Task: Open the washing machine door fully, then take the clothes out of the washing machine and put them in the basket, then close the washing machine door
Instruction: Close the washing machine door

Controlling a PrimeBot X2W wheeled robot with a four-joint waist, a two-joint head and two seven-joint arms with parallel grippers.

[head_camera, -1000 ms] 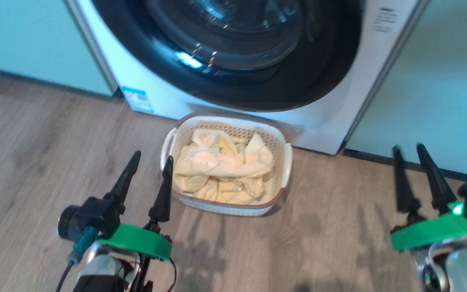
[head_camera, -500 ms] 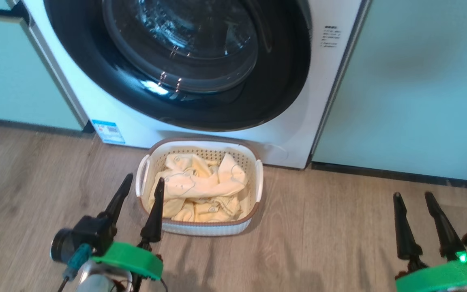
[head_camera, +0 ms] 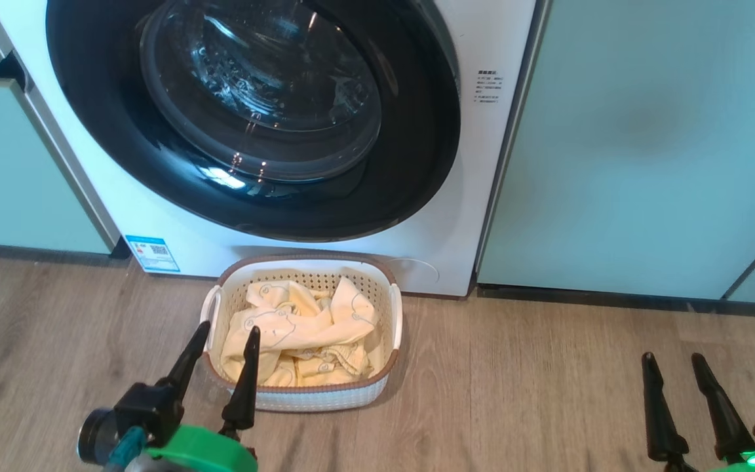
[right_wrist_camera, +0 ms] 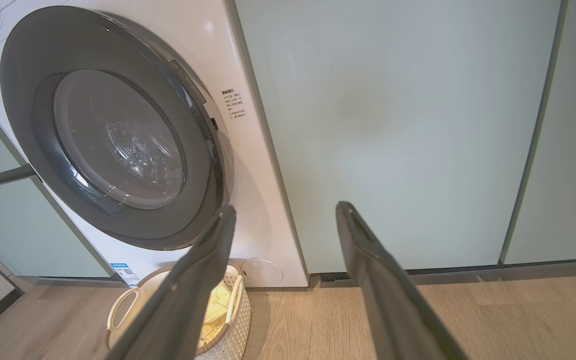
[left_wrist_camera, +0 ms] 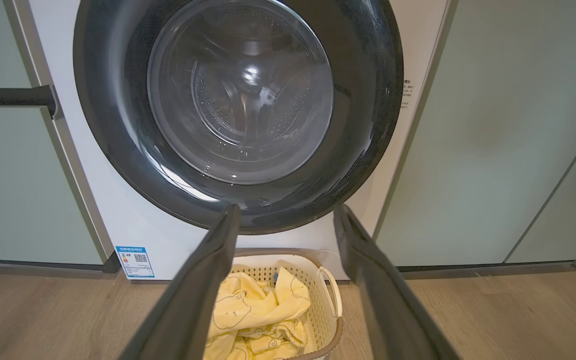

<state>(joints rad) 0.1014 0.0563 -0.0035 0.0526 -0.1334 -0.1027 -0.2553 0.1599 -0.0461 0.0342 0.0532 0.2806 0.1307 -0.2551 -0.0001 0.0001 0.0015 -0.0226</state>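
The washing machine door (head_camera: 122,151), a black ring around a glass bowl, lies shut against the white washing machine (head_camera: 443,249). On the floor right in front stands the cream basket (head_camera: 299,260) with the pale yellow bear-print clothes (head_camera: 299,324) heaped inside. My left gripper (head_camera: 229,328) is open and empty, just in front of the basket's left end. In the left wrist view the left gripper (left_wrist_camera: 286,207) faces the door (left_wrist_camera: 238,90), with basket (left_wrist_camera: 330,300) and clothes (left_wrist_camera: 253,310) below. Far right, my right gripper (head_camera: 672,358) is open and empty over bare floor; its wrist view shows the right gripper (right_wrist_camera: 286,207) facing a cabinet panel.
Pale green cabinet panels (head_camera: 646,144) flank the washer on both sides. A dark handle bar (left_wrist_camera: 13,96) sticks out from the left panel. A blue label sticker (head_camera: 153,253) sits low on the washer's front. Wooden floor (head_camera: 535,387) stretches between basket and right gripper.
The whole head view has shifted, washer and basket sliding down and left in it, so the camera has moved. My right gripper's fingers stand wider apart than a second ago.
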